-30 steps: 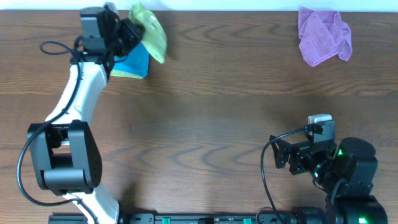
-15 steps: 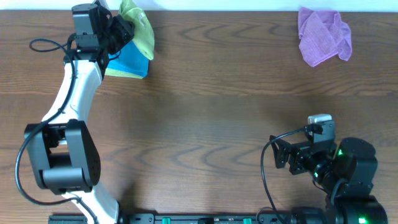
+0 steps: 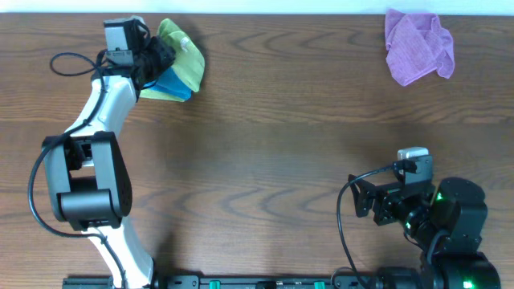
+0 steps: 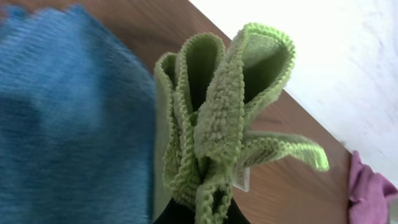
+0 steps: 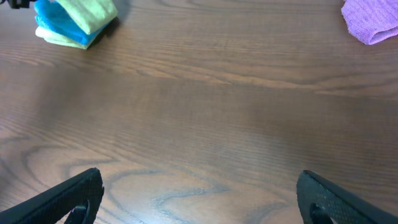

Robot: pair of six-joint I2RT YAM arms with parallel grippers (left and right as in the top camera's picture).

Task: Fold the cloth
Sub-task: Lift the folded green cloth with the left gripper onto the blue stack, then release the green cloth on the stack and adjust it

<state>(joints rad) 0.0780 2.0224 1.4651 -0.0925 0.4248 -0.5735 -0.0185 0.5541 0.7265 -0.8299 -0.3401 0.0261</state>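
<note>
The lime-green cloth is bunched at the far left of the table, partly over a blue folded cloth. My left gripper is shut on a gathered edge of the green cloth. In the left wrist view the folds of the green cloth rise from between the dark jaws, with a small white tag at its side and the blue cloth to the left. My right gripper is open and empty over bare wood near the front right; the green cloth shows far off.
A crumpled purple cloth lies at the far right corner; it also shows in the right wrist view. The table's far edge runs just behind the green cloth. The right arm's base sits at the front right.
My left gripper, shut on the green cloth, came down and drew slightly toward the front. The cloth's bunch shifted with it. The right arm has not moved.
</note>
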